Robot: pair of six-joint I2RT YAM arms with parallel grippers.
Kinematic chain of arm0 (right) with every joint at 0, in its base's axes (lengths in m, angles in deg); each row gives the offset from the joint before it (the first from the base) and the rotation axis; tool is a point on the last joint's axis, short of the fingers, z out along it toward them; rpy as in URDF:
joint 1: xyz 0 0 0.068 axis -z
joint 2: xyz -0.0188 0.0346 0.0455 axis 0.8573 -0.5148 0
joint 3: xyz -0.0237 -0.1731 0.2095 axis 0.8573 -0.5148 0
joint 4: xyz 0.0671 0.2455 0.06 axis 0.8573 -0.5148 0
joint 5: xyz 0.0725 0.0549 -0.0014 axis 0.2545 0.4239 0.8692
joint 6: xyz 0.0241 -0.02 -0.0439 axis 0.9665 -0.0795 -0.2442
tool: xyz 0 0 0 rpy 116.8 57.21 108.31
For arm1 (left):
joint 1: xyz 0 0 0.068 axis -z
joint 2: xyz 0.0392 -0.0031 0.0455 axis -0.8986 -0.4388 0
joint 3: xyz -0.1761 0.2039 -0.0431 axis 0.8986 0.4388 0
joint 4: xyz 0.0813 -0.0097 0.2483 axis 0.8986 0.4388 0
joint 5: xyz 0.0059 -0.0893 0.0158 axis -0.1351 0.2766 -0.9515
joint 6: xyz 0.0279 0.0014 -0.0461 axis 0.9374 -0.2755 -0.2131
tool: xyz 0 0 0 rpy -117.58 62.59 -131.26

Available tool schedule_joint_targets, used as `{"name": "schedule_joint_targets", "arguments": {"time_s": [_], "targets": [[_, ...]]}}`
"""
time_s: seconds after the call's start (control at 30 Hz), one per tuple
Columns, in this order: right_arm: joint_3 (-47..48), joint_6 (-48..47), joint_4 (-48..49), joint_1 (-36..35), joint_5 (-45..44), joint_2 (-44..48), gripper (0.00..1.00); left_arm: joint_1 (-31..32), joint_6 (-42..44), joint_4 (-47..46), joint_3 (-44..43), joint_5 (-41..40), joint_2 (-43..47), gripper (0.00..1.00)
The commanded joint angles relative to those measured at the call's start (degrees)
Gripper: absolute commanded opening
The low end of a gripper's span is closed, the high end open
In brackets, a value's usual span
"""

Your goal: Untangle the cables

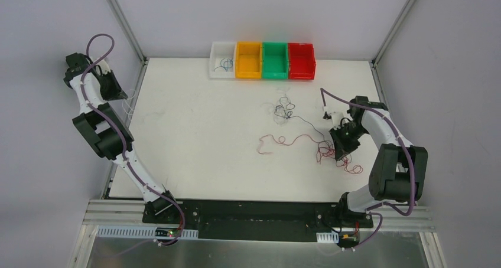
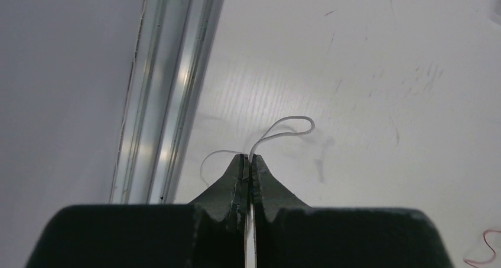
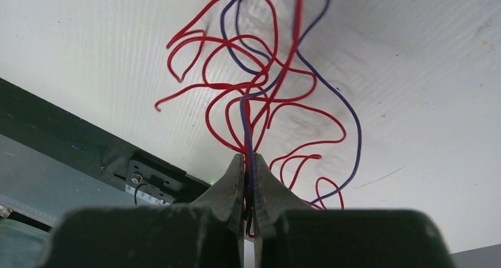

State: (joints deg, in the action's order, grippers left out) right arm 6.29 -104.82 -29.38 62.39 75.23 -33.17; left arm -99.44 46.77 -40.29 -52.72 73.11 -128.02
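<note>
My left gripper is at the table's far left edge, shut on a thin white wire that loops out past its tips. My right gripper is at the right of the table, shut on a blue wire and red wires that are tangled together just beyond its tips. In the top view a long red wire runs left from the red clump. A small knot of dark and white wires lies farther back, joined to the clump by a thin dark wire.
Four bins stand at the back edge: white with a blue wire in it, orange, green, red. An aluminium frame rail runs beside my left gripper. The black base plate is near my right gripper.
</note>
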Motion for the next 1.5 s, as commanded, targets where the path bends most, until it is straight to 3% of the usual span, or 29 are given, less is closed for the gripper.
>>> {"name": "schedule_joint_targets", "arguments": {"time_s": [0.0, 0.1, 0.23, 0.43, 0.5, 0.57, 0.6, 0.67, 0.77, 0.97, 1.23, 1.47], "targets": [[1.81, -1.08, -2.70, 0.12, 1.23, 0.99, 0.00, -0.20, 0.57, 0.59, -4.22, -5.38, -0.87, 0.00], [3.13, -0.63, -2.63, 0.14, 2.71, 0.20, 0.00, -0.22, 0.87, 0.68, -3.62, -2.55, -0.10, 0.00], [7.27, 4.84, -2.14, -2.91, 7.95, -1.83, 0.00, 1.95, -2.92, 0.68, -0.49, 12.17, 3.59, 0.00], [15.41, 16.21, 1.43, -14.78, 17.54, -0.36, 0.00, 14.11, -8.64, 0.62, 0.27, 25.65, 11.64, 0.00], [16.90, 17.93, 3.55, -16.83, 18.88, 1.00, 0.21, 18.17, -11.76, 0.56, -0.94, 28.06, 13.77, 0.00], [18.39, 18.73, 4.85, -17.45, 19.66, 1.64, 0.52, 22.05, -13.37, 0.49, -1.92, 30.62, 15.24, 0.00], [19.55, 19.41, 5.49, -17.45, 19.75, 1.61, 0.61, 23.99, -14.34, 0.42, -2.36, 31.80, 15.75, 0.00], [22.80, 20.64, 6.43, -17.50, 20.52, 0.87, 0.72, 28.17, -16.84, 0.31, -3.63, 34.48, 16.05, 0.00], [27.88, 22.70, 8.65, -18.03, 21.99, 0.06, 0.82, 33.97, -19.63, 0.14, -5.98, 37.59, 15.75, 0.00], [33.47, 29.27, 19.01, -22.91, 23.74, 0.70, 0.84, 44.51, -22.98, -1.44, -7.71, 38.55, 15.41, 0.00], [34.31, 36.36, 31.71, -31.40, 20.36, 1.20, 0.83, 52.03, -26.77, -4.17, -7.35, 39.71, 14.63, 0.00], [35.85, 41.33, 36.54, -31.60, 20.80, 0.47, 0.68, 54.48, -24.36, -5.64, -4.40, 39.95, 16.25, 0.00]]}}
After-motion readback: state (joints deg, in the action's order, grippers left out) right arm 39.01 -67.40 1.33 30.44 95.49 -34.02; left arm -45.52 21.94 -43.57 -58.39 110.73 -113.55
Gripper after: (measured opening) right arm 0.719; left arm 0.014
